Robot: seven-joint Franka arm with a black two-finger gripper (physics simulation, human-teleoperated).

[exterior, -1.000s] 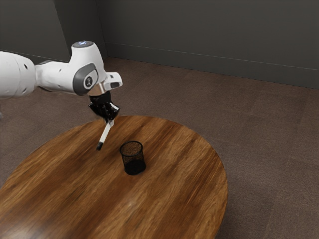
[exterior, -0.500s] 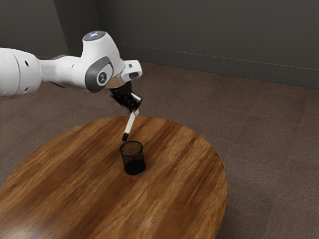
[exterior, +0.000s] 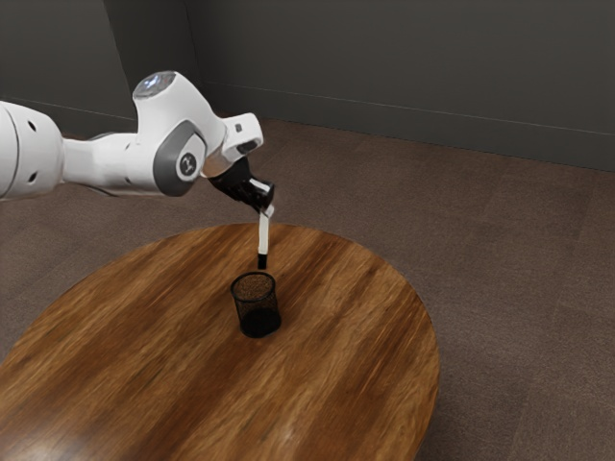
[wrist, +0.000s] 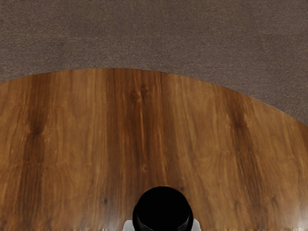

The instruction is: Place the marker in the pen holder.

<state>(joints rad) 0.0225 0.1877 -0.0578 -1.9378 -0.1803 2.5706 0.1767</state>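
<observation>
In the exterior view my gripper (exterior: 266,209) is shut on the upper, white end of the marker (exterior: 264,233). The marker hangs nearly upright, black tip down. Just below that tip in the picture is the rim of the black mesh pen holder (exterior: 257,305), which stands upright on the table; the marker is outside it. In the wrist view a round black end of the marker (wrist: 162,209) lies at the lower edge, with pale bits of my gripper (wrist: 162,224) on both sides of it.
The round wooden table (exterior: 356,355) bears the pen holder, with the table's curved far edge behind the marker. Brown carpet (exterior: 519,288) surrounds the table, and a dark wall (exterior: 404,58) rises at the back.
My hand has carried the marker toward the exterior view's right, close to the pen holder. The marker has swung from a slant to nearly upright. The holder has stayed put.
</observation>
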